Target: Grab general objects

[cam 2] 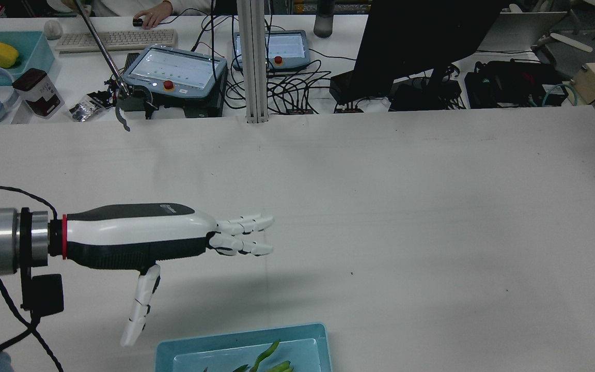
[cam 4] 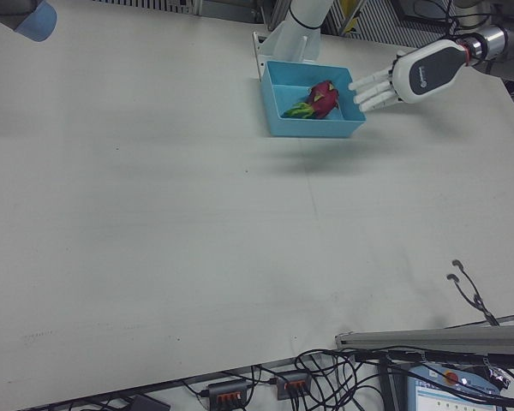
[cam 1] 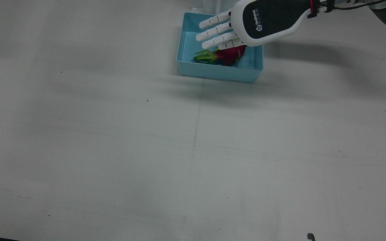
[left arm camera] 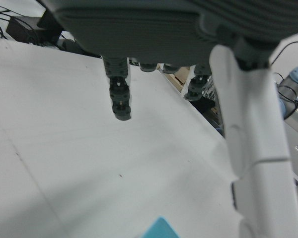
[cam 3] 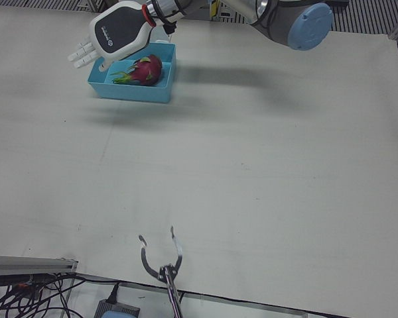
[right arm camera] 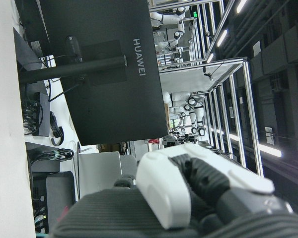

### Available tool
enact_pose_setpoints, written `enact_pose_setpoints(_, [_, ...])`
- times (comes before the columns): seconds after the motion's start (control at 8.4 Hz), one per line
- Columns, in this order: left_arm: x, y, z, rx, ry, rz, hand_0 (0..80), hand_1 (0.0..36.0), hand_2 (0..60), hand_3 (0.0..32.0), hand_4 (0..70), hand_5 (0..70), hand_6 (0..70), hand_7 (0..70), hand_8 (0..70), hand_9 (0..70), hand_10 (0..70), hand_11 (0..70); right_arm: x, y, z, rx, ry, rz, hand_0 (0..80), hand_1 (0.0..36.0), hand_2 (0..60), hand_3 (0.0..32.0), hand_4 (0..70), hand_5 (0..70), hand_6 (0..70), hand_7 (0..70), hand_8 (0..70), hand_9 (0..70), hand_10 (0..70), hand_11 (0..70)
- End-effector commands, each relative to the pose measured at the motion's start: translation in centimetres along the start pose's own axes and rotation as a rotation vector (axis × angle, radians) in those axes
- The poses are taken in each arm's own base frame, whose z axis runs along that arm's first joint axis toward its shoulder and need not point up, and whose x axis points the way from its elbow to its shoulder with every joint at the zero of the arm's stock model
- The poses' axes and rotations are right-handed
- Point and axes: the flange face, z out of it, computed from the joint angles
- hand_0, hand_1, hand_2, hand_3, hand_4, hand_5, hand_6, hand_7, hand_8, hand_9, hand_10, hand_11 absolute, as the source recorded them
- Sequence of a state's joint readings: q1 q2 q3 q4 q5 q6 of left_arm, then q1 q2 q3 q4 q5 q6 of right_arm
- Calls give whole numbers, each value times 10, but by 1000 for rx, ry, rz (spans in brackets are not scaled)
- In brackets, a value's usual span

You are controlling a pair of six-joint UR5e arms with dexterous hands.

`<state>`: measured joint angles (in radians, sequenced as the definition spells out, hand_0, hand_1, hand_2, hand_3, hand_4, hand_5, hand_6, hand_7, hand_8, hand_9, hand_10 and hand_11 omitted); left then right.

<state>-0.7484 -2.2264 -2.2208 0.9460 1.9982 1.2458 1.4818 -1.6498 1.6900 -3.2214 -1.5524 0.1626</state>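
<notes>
A dragon fruit was seen lying on its side inside a light blue bin near the robot's edge of the white table. Its body was deep magenta-red, and green, pointed scales fanned out at one end, toward the front view's left. The fruit rested in the part of the bin nearer the left arm.

The left hand was held above the bin with its fingers stretched out and apart, nothing being grasped; whether the fruit was touched could not be told from the front view, where the hand partly covered it. In the rear view the left hand was shown level and well above the table, one finger hanging down, while only the green tips of the fruit and the bin's far rim were caught at the bottom edge. In the left-front view the whole fruit was visible under the hand.

The right hand was seen only by its own camera, raised and facing a dark monitor; its state could not be told.

A reaching tool lay at the table's operator edge.
</notes>
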Motion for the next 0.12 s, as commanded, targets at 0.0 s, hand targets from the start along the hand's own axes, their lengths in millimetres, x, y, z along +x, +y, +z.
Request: enact_pose_setpoints(0.0, [-38, -162, -63, 281, 57, -41, 524, 277, 449, 0, 154, 0, 43, 126, 34, 46, 106, 179, 0, 0, 0, -1, 0, 0, 0, 0, 0, 0, 0, 0, 0, 0, 0, 0, 0, 0])
